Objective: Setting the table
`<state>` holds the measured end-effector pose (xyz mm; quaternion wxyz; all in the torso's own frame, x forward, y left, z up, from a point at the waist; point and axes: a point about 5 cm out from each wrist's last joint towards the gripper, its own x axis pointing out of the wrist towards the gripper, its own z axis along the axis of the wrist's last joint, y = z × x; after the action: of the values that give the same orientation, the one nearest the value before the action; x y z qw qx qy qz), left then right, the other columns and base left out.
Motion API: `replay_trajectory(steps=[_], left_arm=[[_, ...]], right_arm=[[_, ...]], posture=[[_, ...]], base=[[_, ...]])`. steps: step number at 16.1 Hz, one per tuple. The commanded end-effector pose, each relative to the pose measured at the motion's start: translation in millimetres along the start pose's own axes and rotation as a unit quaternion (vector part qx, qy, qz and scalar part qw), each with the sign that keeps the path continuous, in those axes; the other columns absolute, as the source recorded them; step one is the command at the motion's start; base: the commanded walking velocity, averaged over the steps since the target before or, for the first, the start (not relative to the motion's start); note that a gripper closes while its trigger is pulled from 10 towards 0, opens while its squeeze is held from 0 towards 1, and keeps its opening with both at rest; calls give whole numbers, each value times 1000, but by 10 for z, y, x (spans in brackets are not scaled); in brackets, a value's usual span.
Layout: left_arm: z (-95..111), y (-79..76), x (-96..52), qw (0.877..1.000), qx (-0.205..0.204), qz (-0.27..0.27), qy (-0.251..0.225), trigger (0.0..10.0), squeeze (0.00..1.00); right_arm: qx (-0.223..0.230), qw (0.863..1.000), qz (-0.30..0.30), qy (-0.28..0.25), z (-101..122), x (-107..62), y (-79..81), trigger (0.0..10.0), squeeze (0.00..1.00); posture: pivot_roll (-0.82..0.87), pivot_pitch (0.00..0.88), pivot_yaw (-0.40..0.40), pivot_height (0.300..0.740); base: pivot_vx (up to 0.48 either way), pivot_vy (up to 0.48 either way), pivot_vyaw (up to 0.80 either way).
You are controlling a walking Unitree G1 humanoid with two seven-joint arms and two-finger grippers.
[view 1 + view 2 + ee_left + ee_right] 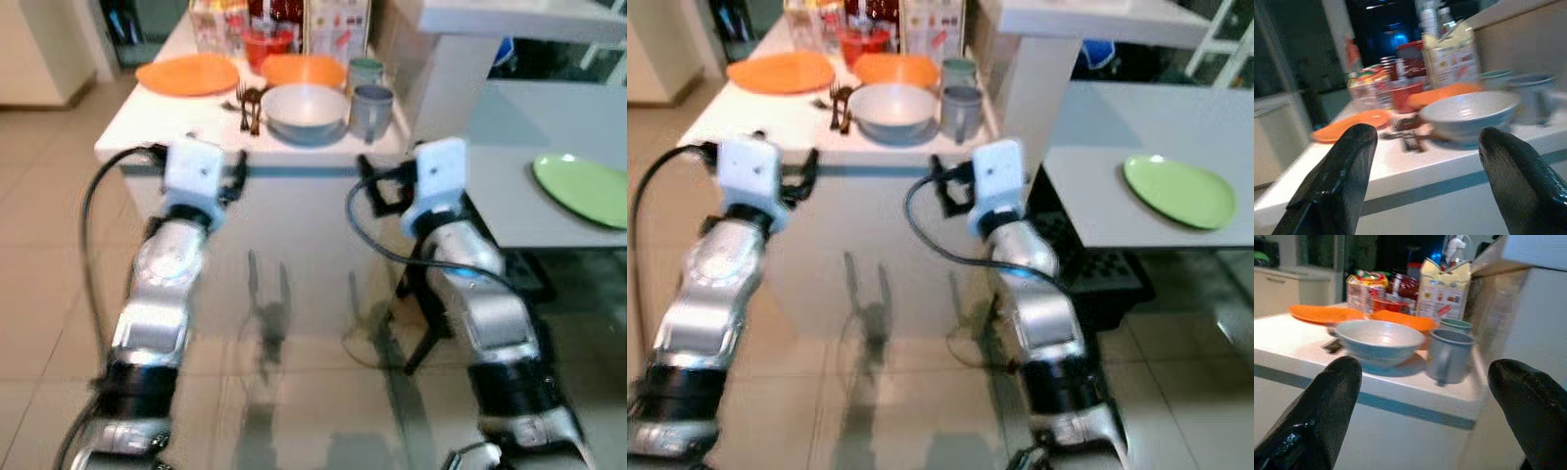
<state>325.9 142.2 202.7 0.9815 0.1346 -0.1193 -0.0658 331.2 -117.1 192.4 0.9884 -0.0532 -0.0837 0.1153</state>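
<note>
On the white counter (147, 122) stand a pale blue bowl (305, 110), a grey-blue mug (371, 111), a green mug (365, 70) behind it, two orange plates (188, 73) (304, 70) and dark forks (249, 106). My left gripper (1425, 161) is open, held just short of the counter's front edge, facing the forks and bowl. My right gripper (1425, 401) is open too, in front of the edge, facing the bowl (1378, 340) and grey-blue mug (1449, 355). Neither holds anything. A green plate (583, 188) lies on the grey table (509, 196) to the right.
Packets, a red cup (266, 46) and a carton (1444, 291) crowd the back of the counter. A white shelf (519, 18) overhangs on the right. A dark chair (1097, 264) stands under the grey table. Tiled floor lies below and to the left.
</note>
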Motion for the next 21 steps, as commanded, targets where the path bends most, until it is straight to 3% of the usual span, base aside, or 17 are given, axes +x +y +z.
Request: replay_trajectory(steps=[1,5,10,15,16,17,19,21], left_arm=[[19,74,-13,1000,6,8,-4,10000,0],[-28,54,-1,1000,1,4,1,10000,0],[5,-26,-15,1000,14,-27,-5,10000,0],[-14,-6,-10,1000,11,-26,0,10000,0],[-16,-59,-37,999,2,-48,1,10000,0],[-10,-73,-44,998,8,-58,1,10000,0],[-9,-136,-75,996,0,-95,-5,10000,0],[27,-195,-108,991,-8,-136,-12,10000,0]], right_arm=[[-1,1000,8,-7,44,26,46,10000,0],[-30,998,45,-8,53,-6,86,10000,0],[-35,998,41,-14,60,6,-7,10000,0],[-63,994,94,4,113,84,-110,10000,0],[-65,988,143,-5,191,89,-98,10000,910],[-65,984,165,-4,225,96,-86,10000,1000],[-95,970,221,16,257,100,-73,10000,1000],[-133,953,266,54,291,76,-174,10000,1000]], posture=[[29,0,-47,740],[-18,0,-30,740],[24,0,-38,740],[14,0,-68,740],[10,0,-70,740],[5,0,-71,740],[-2,0,-61,740],[14,0,-69,740]], base=[[439,0,0],[437,0,0],[412,0,0],[382,0,0],[0,0,0],[0,0,0],[0,0,0],[0,0,0]])
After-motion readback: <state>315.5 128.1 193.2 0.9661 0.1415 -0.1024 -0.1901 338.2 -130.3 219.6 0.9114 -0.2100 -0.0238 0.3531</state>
